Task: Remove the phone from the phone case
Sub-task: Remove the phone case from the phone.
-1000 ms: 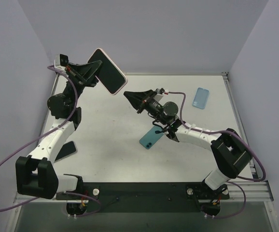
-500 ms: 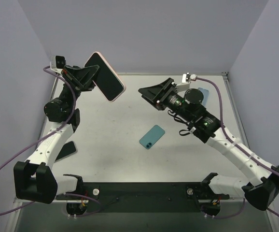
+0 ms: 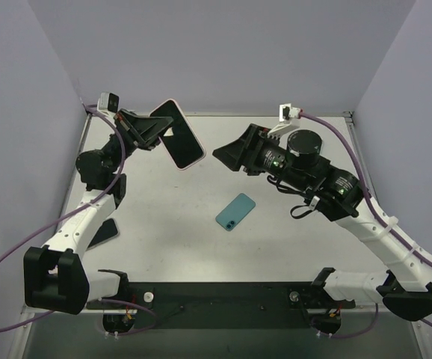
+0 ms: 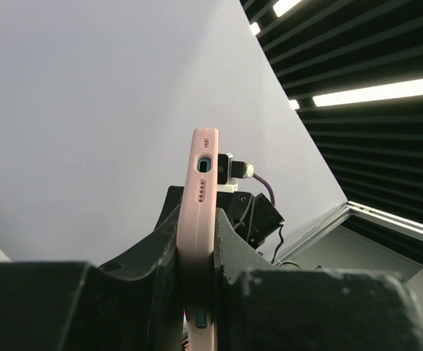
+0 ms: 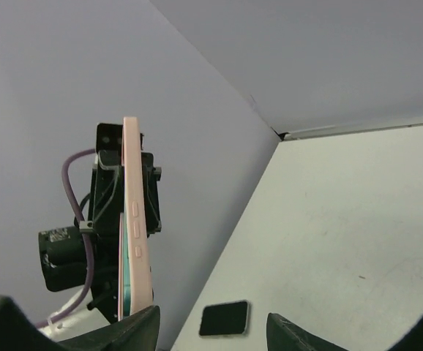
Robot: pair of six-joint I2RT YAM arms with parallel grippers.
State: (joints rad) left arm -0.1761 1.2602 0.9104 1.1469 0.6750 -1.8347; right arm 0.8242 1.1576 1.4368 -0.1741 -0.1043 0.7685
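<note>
The white surface [image 3: 201, 247] sat between pale lilac walls [image 3: 238, 52]. A teal phone [image 3: 235, 212] lay flat near its middle. A dark phone [image 3: 104, 232] lay well to the left of the teal phone, beside the left arm [image 3: 81, 217]. The left wrist view showed strip lights [image 4: 372, 93] in a dark slatted ceiling.

The left arm reached up, beyond and to the left of the teal phone. The left fingers [image 3: 145, 129] were clamped on the pink case [image 4: 199, 219], holding it clear of the surface with the phone [image 3: 180, 133] seated in it, its dark screen tilted up. From the left wrist the case showed edge-on, pinched on both faces, port end up.

The right arm [image 3: 365, 217] was raised beyond and to the right of the teal phone, bent back toward the case. The right fingers [image 3: 231, 153] pointed at the case, spread wide and holding nothing, apart from it.
</note>
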